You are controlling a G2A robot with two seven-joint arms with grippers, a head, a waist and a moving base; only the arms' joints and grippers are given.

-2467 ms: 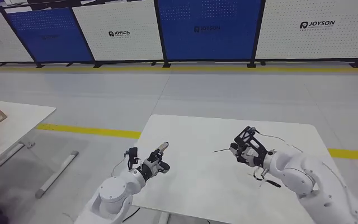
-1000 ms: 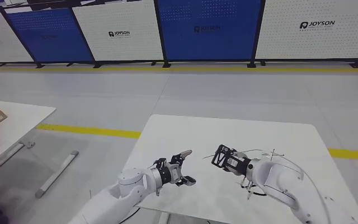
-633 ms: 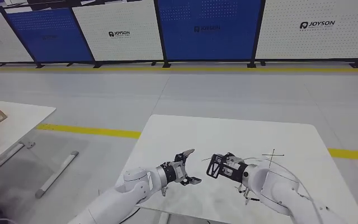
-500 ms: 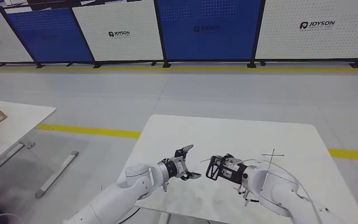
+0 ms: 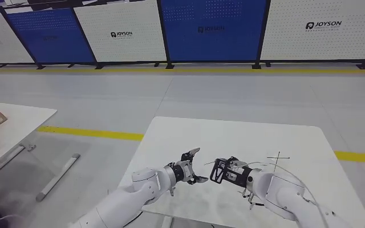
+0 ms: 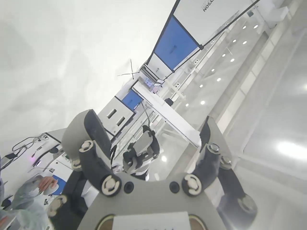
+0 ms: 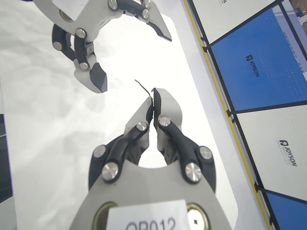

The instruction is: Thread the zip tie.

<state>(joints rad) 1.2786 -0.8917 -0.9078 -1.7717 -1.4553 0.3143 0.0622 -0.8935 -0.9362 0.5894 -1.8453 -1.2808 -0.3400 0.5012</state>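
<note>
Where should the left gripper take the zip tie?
Probably on the short free tail of the zip tie poking past the shut right gripper. Bring the open left gripper in head-on, opposite the right, straddling it; the strand is thin and curved.

My left end effector [image 5: 199,166] has its fingers spread wide, and the gap between them is the open way ahead of my right end effector [image 7: 152,98]. The right one sits just beside it, pinched on the zip tie [image 7: 142,86]. The tie's thin tail points at that gap and touches neither finger. The table [image 5: 239,134] lies beneath both. Two crossed ties [image 5: 278,158] lie well apart, off on my right side.
</note>
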